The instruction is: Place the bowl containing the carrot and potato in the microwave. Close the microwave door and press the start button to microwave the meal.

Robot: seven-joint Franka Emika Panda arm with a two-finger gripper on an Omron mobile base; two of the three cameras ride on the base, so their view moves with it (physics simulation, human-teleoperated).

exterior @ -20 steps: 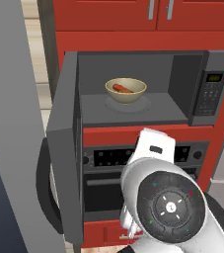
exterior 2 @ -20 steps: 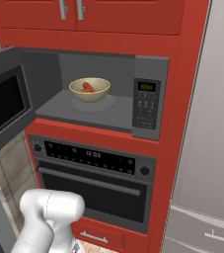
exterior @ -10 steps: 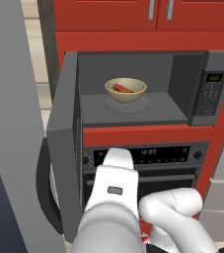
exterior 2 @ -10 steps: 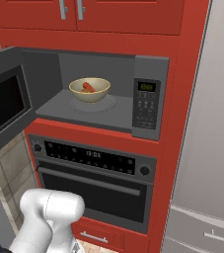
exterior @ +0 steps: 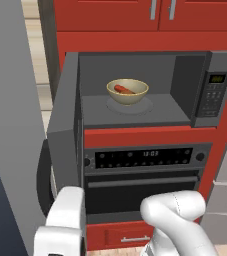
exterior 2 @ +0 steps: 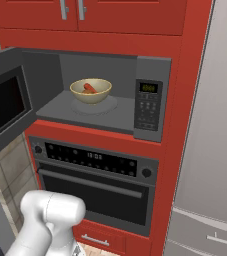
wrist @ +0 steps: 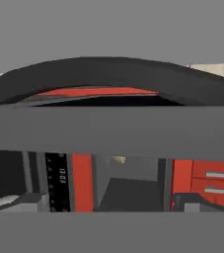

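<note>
The olive-yellow bowl (exterior: 127,92) (exterior 2: 91,91) sits inside the open microwave (exterior: 185,82) (exterior 2: 120,70), with the orange carrot (exterior: 122,90) (exterior 2: 89,88) lying in it. The potato is hidden. The microwave door (exterior: 67,132) (exterior 2: 4,105) stands swung out to the left, its dark handle (exterior: 42,176) (wrist: 113,74) bowed outward. My white hand (exterior: 62,225) is low at the left, under the door's outer edge. My gripper (wrist: 106,202) is open and empty, close against the door and handle. The keypad (exterior: 213,95) (exterior 2: 147,105) is at the right; its start button is too small to pick out.
A black oven (exterior: 145,175) (exterior 2: 95,180) with a bar handle sits below the microwave. Red cabinets (exterior: 135,15) and a red drawer (exterior 2: 97,239) frame them. A grey fridge (exterior 2: 210,150) stands at the right and a grey panel (exterior: 10,125) at the left. My elbow (exterior: 175,215) is before the oven.
My arm has swung left and down from in front of the oven to the open door's outer side. The bowl and door have not moved.
</note>
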